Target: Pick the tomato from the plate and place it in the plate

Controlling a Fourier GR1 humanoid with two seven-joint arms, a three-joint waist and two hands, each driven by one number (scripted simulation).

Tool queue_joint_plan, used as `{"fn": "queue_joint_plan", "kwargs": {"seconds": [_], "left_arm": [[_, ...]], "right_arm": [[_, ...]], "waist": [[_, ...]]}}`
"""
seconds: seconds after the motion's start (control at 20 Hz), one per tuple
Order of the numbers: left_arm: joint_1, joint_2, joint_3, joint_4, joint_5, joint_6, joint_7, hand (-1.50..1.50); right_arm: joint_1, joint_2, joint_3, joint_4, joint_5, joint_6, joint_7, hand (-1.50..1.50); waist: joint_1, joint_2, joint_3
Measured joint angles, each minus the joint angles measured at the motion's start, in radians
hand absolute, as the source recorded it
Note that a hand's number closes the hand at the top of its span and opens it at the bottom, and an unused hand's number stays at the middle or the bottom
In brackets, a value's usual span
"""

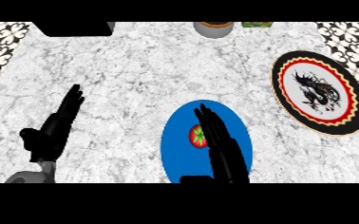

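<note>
Presently the right robot hand (pixel 223 144) hovers released, fingers straight, over the blue plate (pixel 179 147), the tomato (pixel 198 136) just left of it, apparently lining up a grasp; left robot hand (pixel 52 130) rests open.

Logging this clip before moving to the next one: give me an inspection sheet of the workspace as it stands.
Surface: marbled grey counter.
Job's things: tomato on blue plate; patterned plate at right holds nothing.
Clutter: round container, green item, dark object, all cut off at far edge.
Hands: right hand open over the blue plate beside the tomato; left hand open, resting at left.
Cables: nothing seen.
Surroundings: patterned tiles at the corners.
</note>
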Motion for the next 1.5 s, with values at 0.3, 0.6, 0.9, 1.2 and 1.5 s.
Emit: {"fn": "queue_joint_plan", "kwargs": {"seconds": [0.3,0.6,0.9,1.2,1.5], "left_arm": [[-0.009,-0.013,0.004,0.009,-0.011,-0.004,-0.004,0.0],[0.001,-0.028,0.013,0.002,-0.029,-0.017,-0.003,0.0],[-0.014,-0.05,0.032,0.03,-0.052,-0.032,-0.014,0.0],[-0.029,-0.058,0.067,0.027,-0.071,-0.059,0.007,0.0],[-0.013,-0.076,0.093,0.011,-0.093,-0.082,0.013,0.0]], "right_arm": [[-0.041,-0.019,0.008,-0.124,0.052,0.29,0.279,-1.5],[-0.054,0.008,-0.024,-0.187,0.056,0.48,0.44,-1.5],[-0.076,0.041,-0.062,-0.141,0.072,0.595,0.483,-1.5],[-0.074,0.083,-0.115,-0.038,0.084,0.638,0.43,-1.5],[-0.078,0.124,-0.162,0.076,0.134,0.636,0.364,-1.5]], "waist": [[0.005,0.002,0.001],[0.01,0.004,0.002],[0.012,0.006,0.003],[0.013,0.006,0.003],[0.014,0.006,0.003]]}}
